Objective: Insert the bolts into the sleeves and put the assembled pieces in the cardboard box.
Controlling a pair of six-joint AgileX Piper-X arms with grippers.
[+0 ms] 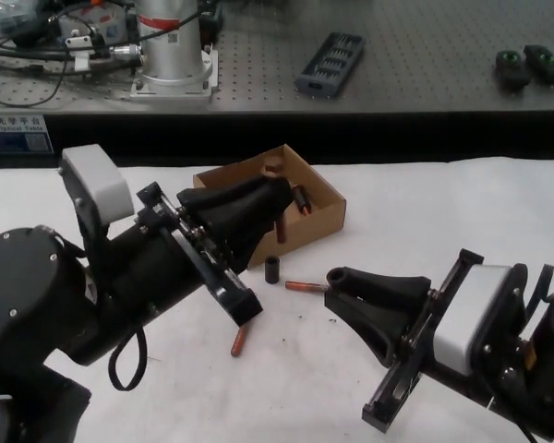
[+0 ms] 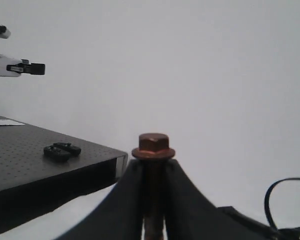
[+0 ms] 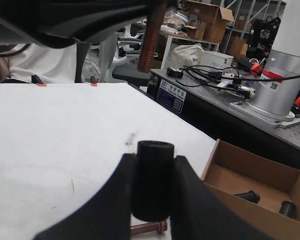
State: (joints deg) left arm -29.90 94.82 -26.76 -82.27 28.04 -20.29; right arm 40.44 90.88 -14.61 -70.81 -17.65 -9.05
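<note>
The left hand (image 2: 153, 167) is clenched on a copper bolt (image 2: 153, 145), head up, near the cardboard box (image 1: 325, 221), partly hiding it in the high view; the right hand (image 3: 154, 160) appears clamped on a black sleeve (image 3: 152, 182). A loose sleeve (image 1: 274, 269) stands on the white counter (image 1: 443, 212) beside a spare bolt (image 1: 305, 286); the right wrist view catches boxed sleeves (image 3: 247, 196)

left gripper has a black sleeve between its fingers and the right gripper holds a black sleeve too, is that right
Not quite. The left gripper holds a copper bolt, not a sleeve; the left wrist view shows its hexagonal head between the fingers. The right gripper does hold a black sleeve.
</note>
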